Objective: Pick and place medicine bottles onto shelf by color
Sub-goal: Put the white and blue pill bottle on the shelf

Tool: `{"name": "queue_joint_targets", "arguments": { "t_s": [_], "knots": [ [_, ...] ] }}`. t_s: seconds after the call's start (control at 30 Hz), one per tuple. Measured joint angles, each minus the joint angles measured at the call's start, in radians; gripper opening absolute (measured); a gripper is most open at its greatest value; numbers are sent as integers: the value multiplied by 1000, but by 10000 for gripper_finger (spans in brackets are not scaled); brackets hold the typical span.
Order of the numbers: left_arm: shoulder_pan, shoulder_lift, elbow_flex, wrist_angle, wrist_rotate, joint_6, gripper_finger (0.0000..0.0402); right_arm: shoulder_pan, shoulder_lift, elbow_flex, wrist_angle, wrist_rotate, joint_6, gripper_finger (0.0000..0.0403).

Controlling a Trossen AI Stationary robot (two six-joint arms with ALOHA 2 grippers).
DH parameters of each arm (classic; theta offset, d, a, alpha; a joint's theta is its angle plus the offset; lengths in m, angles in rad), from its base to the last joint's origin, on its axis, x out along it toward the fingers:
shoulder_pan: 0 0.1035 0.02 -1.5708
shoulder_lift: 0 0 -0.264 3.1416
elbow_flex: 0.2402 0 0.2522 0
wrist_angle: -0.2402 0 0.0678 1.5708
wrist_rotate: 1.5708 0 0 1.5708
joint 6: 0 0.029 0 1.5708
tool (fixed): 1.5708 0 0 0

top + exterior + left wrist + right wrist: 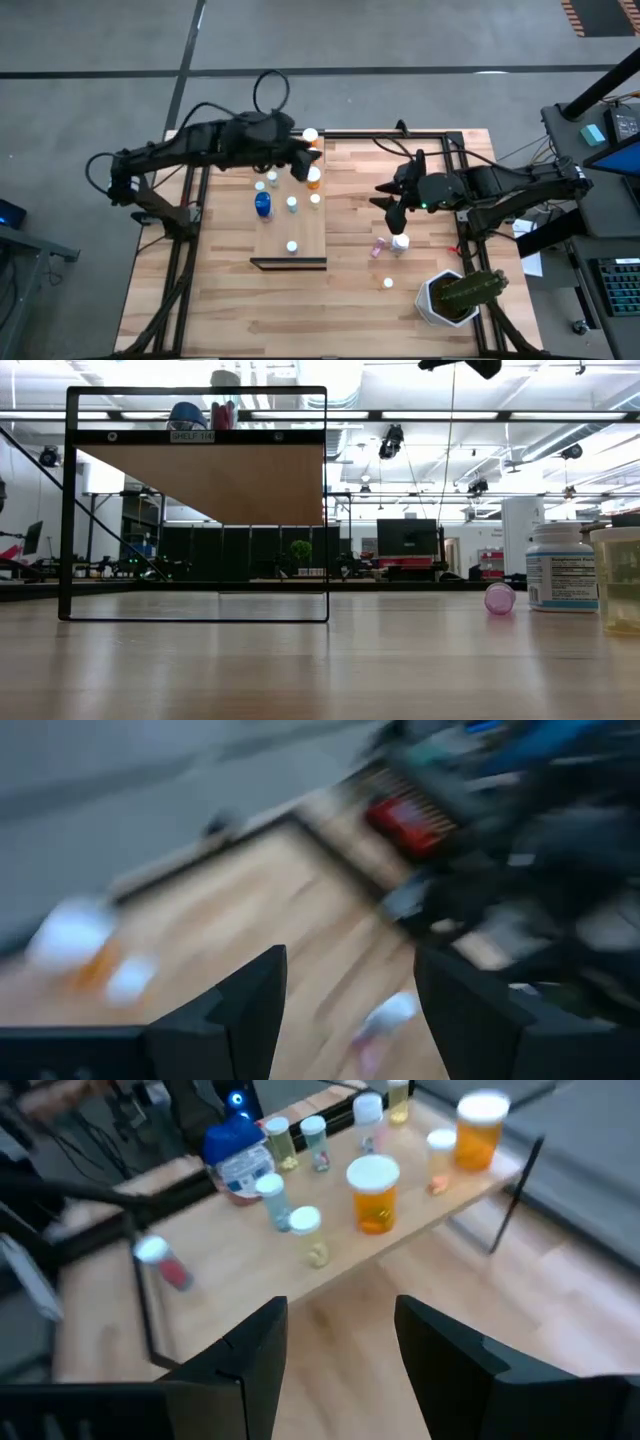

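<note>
The shelf (300,225) is a pale raised board with a dark front edge. On it stand several medicine bottles: a fat blue one (262,204), two orange ones (314,178) (374,1195) and small pale ones. My left gripper (300,166) hovers open over the shelf's far end, beside the orange bottles, with nothing between its fingers (262,995). My right gripper (386,201) hangs open and bare above the table, right of the shelf. On the table below it stand a white bottle (400,241) and a small capped bottle (388,284), and a pink bottle (378,247) lies on its side.
A white pot with a green cactus (455,295) stands at the near right corner. Black frame rails (185,250) run along both table sides and the far edge. Bare planks lie in front of the shelf.
</note>
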Motion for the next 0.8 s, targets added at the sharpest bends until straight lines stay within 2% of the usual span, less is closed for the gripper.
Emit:
{"name": "queue_joint_targets", "arguments": {
  "t_s": [0.13,0.27,0.4,0.53,0.67,0.8],
  "knots": [
    [-85,-21,-4,220,1,320,203,0,0,0,3,-64,183,176],
    [-136,-53,-5,267,7,512,203,1,18,0,67,-83,329,176],
    [-161,-86,-16,260,61,534,203,3,78,0,162,-84,411,176],
    [-201,-105,-36,213,120,537,203,2,149,20,126,-126,518,176],
    [-228,-119,-75,205,121,537,203,2,221,93,-23,-196,652,176],
    [-240,-145,-112,205,128,556,203,2,295,199,-313,-249,733,176]
  ]
}}
